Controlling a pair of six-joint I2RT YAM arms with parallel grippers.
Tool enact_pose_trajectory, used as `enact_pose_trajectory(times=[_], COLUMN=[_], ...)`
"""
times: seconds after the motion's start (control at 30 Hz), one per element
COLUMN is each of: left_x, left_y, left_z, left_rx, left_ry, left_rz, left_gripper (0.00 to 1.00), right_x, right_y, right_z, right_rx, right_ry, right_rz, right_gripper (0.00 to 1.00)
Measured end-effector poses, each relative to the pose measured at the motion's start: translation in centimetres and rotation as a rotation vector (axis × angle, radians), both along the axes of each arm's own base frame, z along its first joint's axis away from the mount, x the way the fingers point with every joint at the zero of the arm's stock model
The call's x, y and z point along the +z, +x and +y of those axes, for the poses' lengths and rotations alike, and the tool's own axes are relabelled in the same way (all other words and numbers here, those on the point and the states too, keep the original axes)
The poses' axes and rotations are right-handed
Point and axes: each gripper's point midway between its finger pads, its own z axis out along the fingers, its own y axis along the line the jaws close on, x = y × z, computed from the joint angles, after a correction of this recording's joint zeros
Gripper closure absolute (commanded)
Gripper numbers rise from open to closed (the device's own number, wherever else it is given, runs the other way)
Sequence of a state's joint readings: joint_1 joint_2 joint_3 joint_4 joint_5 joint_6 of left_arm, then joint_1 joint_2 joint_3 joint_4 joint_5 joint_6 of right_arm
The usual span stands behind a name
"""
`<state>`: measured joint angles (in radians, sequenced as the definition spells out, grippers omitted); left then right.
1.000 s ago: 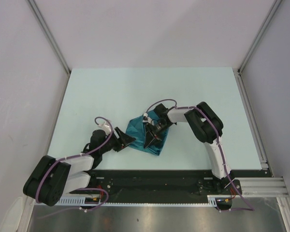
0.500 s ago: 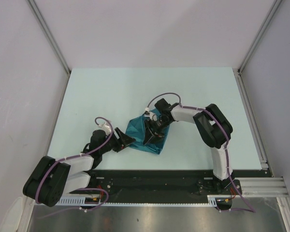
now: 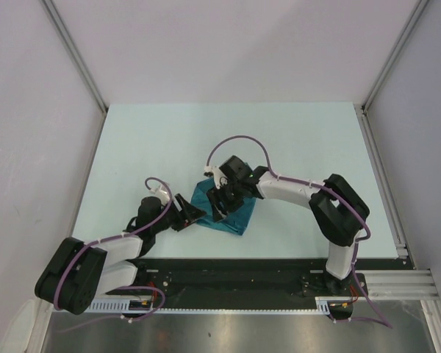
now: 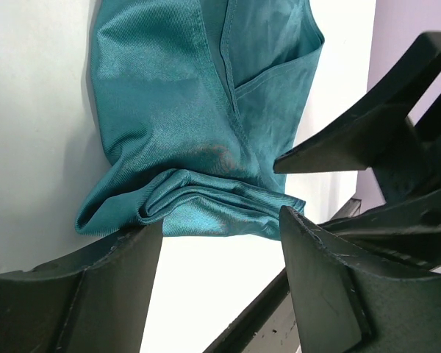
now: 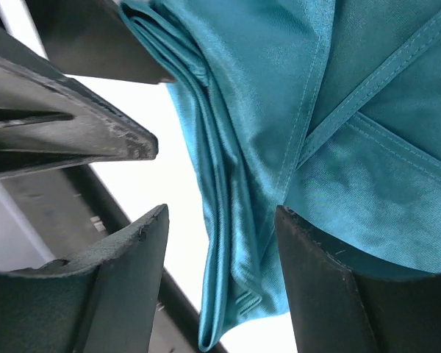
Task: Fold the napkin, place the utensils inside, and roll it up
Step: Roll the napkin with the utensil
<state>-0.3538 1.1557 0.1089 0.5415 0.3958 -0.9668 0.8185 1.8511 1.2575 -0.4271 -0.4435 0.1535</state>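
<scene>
Your napkin [image 3: 234, 215] lies on the pale green table [image 3: 169, 140] as a folded teal bundle. Its near edge is bunched into several stacked pleats, and a hemmed flap crosses its upper face at a slant. The cloth is slightly shiny and rests flat on the table, not lifted.

Your left gripper [image 4: 219, 224] sits low at the napkin's left corner, pointing at the pleated edge. Its jaws stand apart with nothing between them. The roll of cloth lies just beyond the tips, and bare table shows in the gap. From the wrist view you cannot tell whether the tips touch the fabric.

Your right gripper [image 5: 220, 213] is directly over the napkin, reaching in from the napkin's right side and angled down toward that same pleated edge. Its jaws are also spread. The layered folds run down between its fingers [image 5: 323, 279] without being pinched. One finger lies over the cloth, and a strip of table shows between the folds and the other finger.

The two grippers face each other across the napkin's left corner, close together. Each wrist camera catches the other's dark fingers at the edge of its view. The left arm [image 3: 125, 243] lies low on the napkin's near left, and the right arm [image 3: 301, 190] arches in from the napkin's right.
</scene>
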Motion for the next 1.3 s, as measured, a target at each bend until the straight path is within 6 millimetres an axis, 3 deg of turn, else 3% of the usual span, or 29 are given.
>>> enact_pose_trajectory(times=[0.27, 0.43, 0.7, 0.9, 1.3], left_x=[0.0, 0.0, 0.0, 0.4, 2.1], left_y=[0.1, 0.1, 0.2, 0.4, 2.5], left_z=[0.0, 0.0, 0.0, -0.2, 0.8], left_rx=[-0.003, -0.003, -0.008, -0.022, -0.058], left_ry=[0.006, 0.008, 0.015, 0.018, 0.176], left_rz=[0.0, 0.002, -0.001, -0.02, -0.141], left_gripper=[0.3, 0.3, 0.28, 0.11, 0.07], right_x=[-1.6, -1.7, -2.5, -3.4, -3.8], right_y=[-0.5, -0.8, -1.0, -0.9, 0.6], right_z=[0.2, 0.5, 0.3, -0.1, -1.6], right_rx=[0.047, 0.068, 0.067, 0.048, -0.061], right_ry=[-0.073, -0.084, -0.097, -0.082, 0.012], right_rz=[-0.126, -0.157, -0.127, -0.044, 0.183], right_gripper=[0.48, 0.74, 1.0, 1.0, 1.0])
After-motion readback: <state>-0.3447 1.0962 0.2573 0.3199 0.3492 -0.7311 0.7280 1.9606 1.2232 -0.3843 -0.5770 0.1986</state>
